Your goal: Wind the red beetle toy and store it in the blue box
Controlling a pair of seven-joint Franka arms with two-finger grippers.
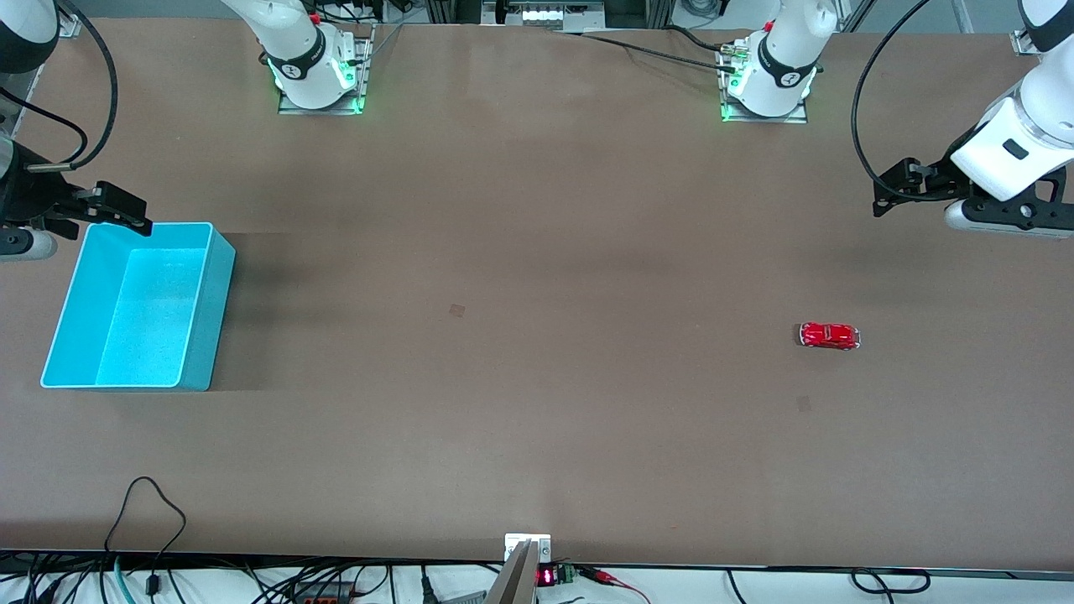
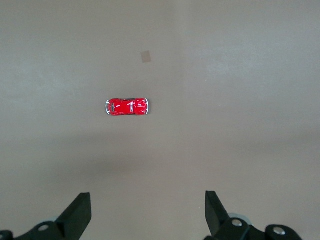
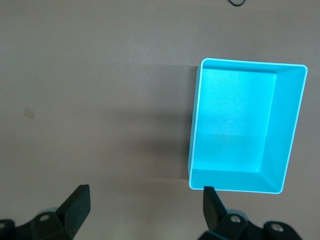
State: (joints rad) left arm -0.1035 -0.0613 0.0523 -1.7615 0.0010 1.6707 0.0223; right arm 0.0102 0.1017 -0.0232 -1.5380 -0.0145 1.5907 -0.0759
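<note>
Brown worktop in the front view, with the red beetle toy sitting on it toward the left arm's end and the blue box toward the right arm's end, well apart. Toy lies lengthwise along the worktop, nothing touching it. Left end effector hangs in the air over bare worktop at the left arm's end; toy sits nearer the front camera than the spot below it. Right end effector hangs over the box's rim on the robot-base side. Box interior holds nothing.

Left wrist view: red beetle toy on bare worktop, upright on its wheels. Left end effector fingers spread wide apart, gripping nothing; toy clear of both fingertips. Small darker square patch on the surface near the toy.

Right wrist view: blue box seen from above, open top, light rim, floor bare. Right end effector fingers wide apart, empty; one fingertip overlaps the box's rim in this view, contact unclear.
</note>
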